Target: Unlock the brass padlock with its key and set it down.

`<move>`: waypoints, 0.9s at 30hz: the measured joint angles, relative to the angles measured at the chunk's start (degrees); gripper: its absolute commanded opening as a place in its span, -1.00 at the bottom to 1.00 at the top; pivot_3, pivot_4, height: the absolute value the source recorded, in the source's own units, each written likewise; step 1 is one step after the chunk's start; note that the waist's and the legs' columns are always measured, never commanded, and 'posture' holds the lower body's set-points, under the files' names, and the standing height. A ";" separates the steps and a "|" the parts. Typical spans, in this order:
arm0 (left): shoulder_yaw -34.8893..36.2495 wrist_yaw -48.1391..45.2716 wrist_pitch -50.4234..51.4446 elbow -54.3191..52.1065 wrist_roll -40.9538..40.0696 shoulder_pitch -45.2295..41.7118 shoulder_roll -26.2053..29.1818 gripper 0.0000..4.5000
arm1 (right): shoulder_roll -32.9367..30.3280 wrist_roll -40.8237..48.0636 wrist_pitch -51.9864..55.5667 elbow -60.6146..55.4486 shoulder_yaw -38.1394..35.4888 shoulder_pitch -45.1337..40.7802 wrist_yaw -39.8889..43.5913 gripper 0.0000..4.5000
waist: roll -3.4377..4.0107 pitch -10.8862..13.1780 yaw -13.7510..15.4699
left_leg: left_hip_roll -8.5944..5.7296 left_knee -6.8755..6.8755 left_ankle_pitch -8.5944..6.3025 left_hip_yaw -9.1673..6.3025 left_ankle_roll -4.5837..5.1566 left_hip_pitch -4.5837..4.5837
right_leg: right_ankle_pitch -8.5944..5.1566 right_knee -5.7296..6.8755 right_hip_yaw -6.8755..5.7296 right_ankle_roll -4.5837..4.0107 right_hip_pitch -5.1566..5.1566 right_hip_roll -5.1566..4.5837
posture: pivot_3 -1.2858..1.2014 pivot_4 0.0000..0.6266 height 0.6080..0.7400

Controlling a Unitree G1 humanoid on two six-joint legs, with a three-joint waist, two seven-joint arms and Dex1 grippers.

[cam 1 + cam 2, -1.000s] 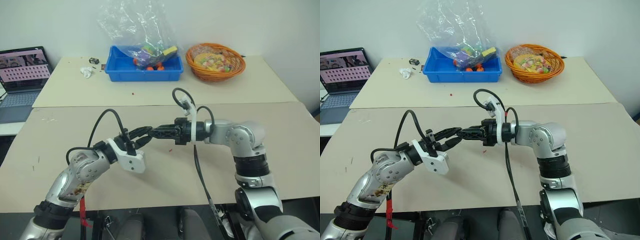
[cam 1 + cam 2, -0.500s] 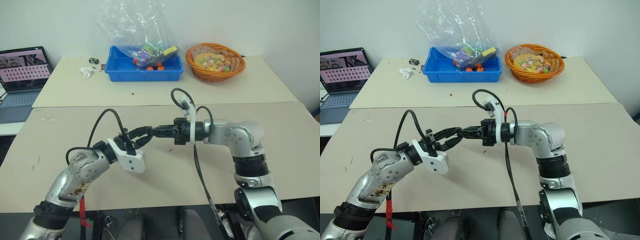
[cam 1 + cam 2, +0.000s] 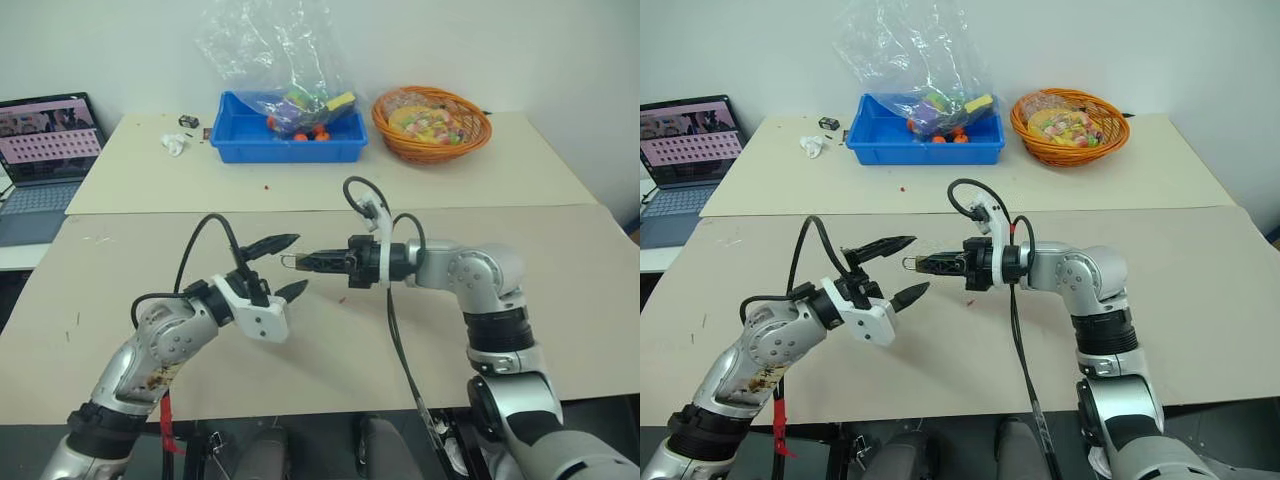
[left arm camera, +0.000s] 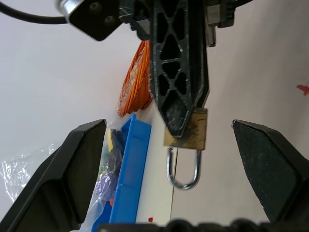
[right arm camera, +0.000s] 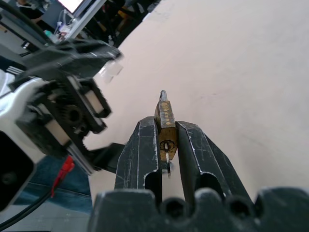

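Left tool [image 3: 282, 266]: fingers spread wide, holding nothing, level above the counter [image 3: 560, 260]
Right tool [image 3: 310, 262]: narrow, clamped on the brass padlock [image 4: 187, 129], pointing toward the left tool
Brass padlock: held in the air between the right tool's fingertips, silver shackle [image 4: 183, 167] sticking out toward the left tool, just short of its spread fingers
Key [image 5: 167, 155]: small metal piece seated in the padlock's keyhole, between the right tool's fingers
Far side: blue bin [image 3: 288, 135], orange basket [image 3: 432, 122]

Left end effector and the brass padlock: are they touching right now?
Apart. In the left wrist view the left end effector stands open, with clear gaps on both sides of the brass padlock, which the right end effector clamps.
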 measured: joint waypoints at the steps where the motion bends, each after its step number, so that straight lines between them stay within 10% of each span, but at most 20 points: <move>1: 0.73 -0.69 0.85 -0.40 -1.90 0.56 0.10 1.00 | -0.52 -0.37 -0.38 0.67 0.00 -0.01 0.23 -0.95 | 0.00 0.00 -0.05 | 0.00 0.00 0.00 0.00 0.00 0.00 | 0.00 0.00 0.00 0.00 0.00 0.00 | 0.03 -0.52 0.82; 8: 4.60 -7.28 18.32 -7.94 -25.96 4.32 -2.46 0.67 | -3.52 -0.92 -1.05 1.53 -0.01 -0.08 3.01 -0.95 | 0.00 0.01 -0.09 | 0.01 0.00 0.00 -0.01 0.00 -0.01 | 0.00 -0.01 0.01 0.01 0.01 0.00 | 0.03 -0.52 0.82; 18: 4.75 -10.39 42.21 -13.87 -44.15 4.80 -2.48 -0.98 | -5.06 -0.83 -1.06 1.47 -0.01 -0.18 5.64 -0.95 | 0.00 0.01 -0.08 | 0.00 0.01 0.00 -0.01 0.00 0.01 | -0.01 -0.02 0.02 0.01 0.04 0.07 | 0.03 -0.52 0.82; 27: 5.26 -10.23 45.83 -14.68 -46.64 3.68 -2.32 -0.98 | -9.30 0.29 -1.84 -4.46 1.45 2.88 11.83 -0.95 | 0.00 0.01 0.10 | -0.02 0.01 0.00 -0.02 0.00 0.02 | -0.01 -0.06 0.03 0.00 0.07 0.06 | 0.03 -0.52 0.82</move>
